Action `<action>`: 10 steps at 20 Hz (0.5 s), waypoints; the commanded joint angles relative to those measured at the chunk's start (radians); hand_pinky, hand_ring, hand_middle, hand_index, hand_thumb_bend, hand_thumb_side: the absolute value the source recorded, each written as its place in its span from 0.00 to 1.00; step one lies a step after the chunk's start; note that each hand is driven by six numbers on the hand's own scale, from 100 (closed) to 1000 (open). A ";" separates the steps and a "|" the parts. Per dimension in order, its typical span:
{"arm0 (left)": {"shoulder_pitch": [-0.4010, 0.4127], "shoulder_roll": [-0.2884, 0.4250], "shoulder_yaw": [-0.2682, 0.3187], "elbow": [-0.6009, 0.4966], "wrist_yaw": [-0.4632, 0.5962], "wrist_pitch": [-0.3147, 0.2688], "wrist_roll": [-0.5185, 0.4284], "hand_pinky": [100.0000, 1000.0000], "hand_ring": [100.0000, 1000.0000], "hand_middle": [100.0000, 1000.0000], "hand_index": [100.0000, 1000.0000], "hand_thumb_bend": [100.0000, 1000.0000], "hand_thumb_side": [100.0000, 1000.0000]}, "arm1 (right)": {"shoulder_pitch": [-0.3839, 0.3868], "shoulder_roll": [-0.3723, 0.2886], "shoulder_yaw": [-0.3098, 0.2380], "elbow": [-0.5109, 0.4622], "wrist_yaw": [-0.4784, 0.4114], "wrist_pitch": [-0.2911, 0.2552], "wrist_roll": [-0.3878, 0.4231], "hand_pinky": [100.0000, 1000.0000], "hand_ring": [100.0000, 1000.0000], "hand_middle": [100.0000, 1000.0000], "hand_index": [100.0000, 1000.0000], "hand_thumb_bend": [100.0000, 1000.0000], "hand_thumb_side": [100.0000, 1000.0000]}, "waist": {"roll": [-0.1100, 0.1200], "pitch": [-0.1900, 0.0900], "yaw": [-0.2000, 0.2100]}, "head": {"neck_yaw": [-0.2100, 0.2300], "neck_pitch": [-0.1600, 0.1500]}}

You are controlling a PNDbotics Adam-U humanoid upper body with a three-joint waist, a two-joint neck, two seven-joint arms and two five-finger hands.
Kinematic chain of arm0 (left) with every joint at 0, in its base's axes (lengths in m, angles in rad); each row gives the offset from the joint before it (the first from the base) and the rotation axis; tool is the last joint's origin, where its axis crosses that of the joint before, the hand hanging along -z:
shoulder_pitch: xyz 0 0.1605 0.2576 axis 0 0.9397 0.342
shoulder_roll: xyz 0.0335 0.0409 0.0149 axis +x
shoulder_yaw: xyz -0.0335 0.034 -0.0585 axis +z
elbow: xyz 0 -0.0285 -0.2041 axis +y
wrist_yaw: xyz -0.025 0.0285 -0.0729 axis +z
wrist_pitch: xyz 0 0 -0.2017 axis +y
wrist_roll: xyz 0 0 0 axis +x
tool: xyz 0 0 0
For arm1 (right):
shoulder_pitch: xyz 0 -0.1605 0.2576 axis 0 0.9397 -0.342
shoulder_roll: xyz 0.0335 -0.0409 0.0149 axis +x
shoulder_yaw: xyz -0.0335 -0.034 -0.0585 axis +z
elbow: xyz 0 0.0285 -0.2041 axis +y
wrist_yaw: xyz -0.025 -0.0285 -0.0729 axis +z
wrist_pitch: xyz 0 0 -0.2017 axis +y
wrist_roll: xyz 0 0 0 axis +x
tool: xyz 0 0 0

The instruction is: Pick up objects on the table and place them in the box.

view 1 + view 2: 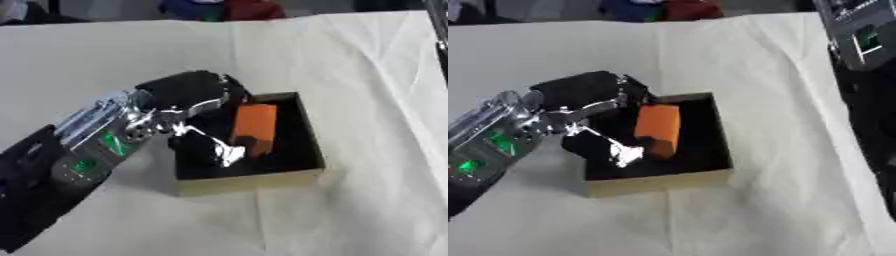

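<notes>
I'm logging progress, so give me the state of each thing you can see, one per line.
Orange block: tilted, above the box, held by the left robot hand.
Box: open, on the table.
Left robot hand: over the box, fingers curled round the block.
Right robot hand: not visible; only its arm shows at right.

Lighting: even, moderately bright, diffuse; the pale cloth-covered surface [350, 75] reads cream without hot spots. Shadows: soft, beneath the left arm and along the near wall of the box [249, 181]; its interior is almost black. Glare: small highlights on silver joints of the left hand [206, 117]. Focus: both views soft and smeared throughout, edges indistinct.
</notes>
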 commanded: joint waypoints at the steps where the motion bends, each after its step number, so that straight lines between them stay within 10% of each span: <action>1: -0.009 0.008 0.002 0.008 -0.028 -0.026 -0.004 0.47 0.63 0.65 0.74 0.00 0.57 | -0.015 -0.028 -0.001 -0.027 -0.003 -0.002 0.006 0.86 0.72 0.51 0.72 0.03 0.82 | -0.003 -0.017 -0.001 | 0.003 0.002; 10: -0.006 0.029 0.019 -0.026 -0.145 -0.065 -0.059 0.55 0.76 0.76 0.86 0.00 0.84 | -0.011 -0.034 -0.004 -0.040 -0.006 0.001 0.005 0.86 0.72 0.51 0.72 0.03 0.81 | -0.001 -0.019 0.001 | 0.005 0.004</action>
